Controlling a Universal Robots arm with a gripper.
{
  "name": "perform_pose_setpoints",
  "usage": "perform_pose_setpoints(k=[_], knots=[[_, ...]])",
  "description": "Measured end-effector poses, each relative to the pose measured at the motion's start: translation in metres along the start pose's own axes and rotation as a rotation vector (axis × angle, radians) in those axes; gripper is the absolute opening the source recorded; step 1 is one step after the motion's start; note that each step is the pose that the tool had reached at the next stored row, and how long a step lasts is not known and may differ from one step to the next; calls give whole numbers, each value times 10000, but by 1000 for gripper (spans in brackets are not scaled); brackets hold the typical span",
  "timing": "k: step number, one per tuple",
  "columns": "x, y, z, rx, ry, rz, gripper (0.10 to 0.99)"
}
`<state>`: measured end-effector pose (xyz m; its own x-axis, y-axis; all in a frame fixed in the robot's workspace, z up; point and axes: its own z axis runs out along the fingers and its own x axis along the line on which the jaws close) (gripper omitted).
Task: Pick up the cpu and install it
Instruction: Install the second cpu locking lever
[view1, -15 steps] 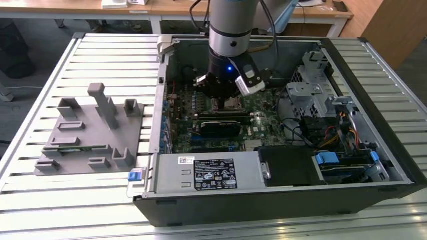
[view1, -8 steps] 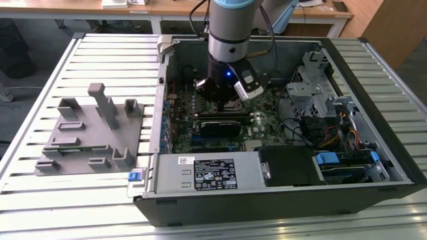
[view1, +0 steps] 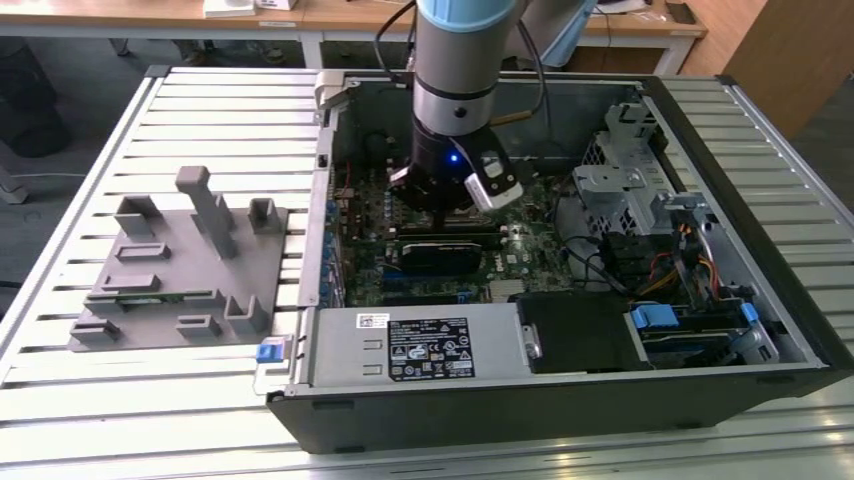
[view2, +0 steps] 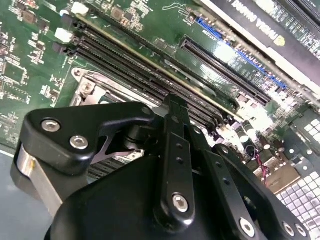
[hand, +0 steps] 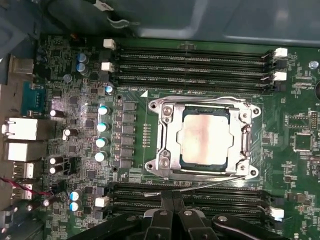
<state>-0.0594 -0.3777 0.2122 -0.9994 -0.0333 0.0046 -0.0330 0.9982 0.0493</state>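
Gripper (hand: 172, 212) hanging over the motherboard (hand: 75, 65), fingers pressed together, holding nothing. Cpu (hand: 205, 136) already sitting square in the socket (hand: 167, 150), probably let go once seated flat.

Bright even light; glare whitens the cpu (hand: 205, 142) lid, and the nearby black hand (view2: 175, 150) looks soft.

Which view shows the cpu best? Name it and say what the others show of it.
The first wrist view: the cpu faces the camera, its shiny metal top unobstructed, lying inside the socket frame. In the second wrist view the tool's black body covers most of the socket area. In the exterior view the arm stands over that spot.
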Motion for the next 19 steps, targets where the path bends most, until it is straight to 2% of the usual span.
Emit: perform_pose_setpoints(k=[4, 9, 13, 19], knots=[[22, -18, 16, -113, -4, -1, 106], [23, -17, -5, -125, -5, -2, 106], [28, -11, -119, -126, -6, 0, 106], [56, 2, -354, -124, -6, -1, 106]])
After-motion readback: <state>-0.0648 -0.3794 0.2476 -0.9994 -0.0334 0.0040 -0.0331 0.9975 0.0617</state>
